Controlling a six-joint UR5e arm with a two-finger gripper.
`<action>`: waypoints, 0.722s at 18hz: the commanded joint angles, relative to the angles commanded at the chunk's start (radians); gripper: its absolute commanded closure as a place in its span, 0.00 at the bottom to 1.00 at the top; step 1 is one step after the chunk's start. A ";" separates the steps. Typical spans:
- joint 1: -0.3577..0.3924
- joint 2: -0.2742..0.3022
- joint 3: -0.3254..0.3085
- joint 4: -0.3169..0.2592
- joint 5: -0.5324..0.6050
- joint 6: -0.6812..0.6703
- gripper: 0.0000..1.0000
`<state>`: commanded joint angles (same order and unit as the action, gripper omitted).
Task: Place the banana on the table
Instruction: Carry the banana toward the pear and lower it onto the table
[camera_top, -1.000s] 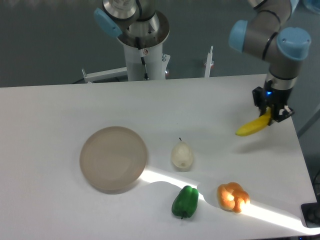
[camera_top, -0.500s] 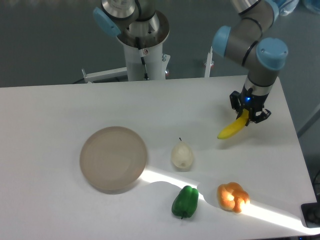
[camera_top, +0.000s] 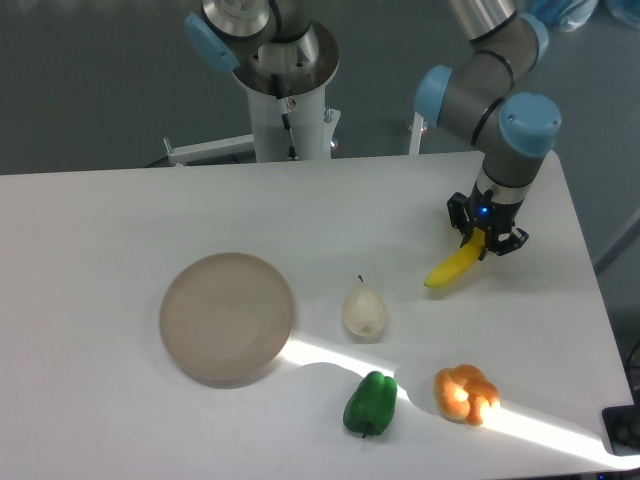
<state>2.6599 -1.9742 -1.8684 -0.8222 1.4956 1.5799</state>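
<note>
Banana (camera_top: 453, 268) hangs tilted from my gripper (camera_top: 484, 238), fingers pinching its upper right end, lower tip pointing down-left close over the table (camera_top: 120, 220) on the right side; can't tell if the tip touches. Pale pear (camera_top: 364, 311) sits to its lower left, w/ green pepper (camera_top: 371, 404) and bread roll (camera_top: 466, 393) nearer the front edge. Round plate (camera_top: 228, 317) is well apart on the left.
</note>
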 joint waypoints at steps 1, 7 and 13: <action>0.000 -0.003 0.002 0.000 0.000 0.012 0.75; -0.003 -0.020 0.003 0.000 0.003 0.046 0.75; -0.009 -0.029 0.005 0.000 0.003 0.032 0.75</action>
<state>2.6507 -2.0034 -1.8638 -0.8222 1.4987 1.6122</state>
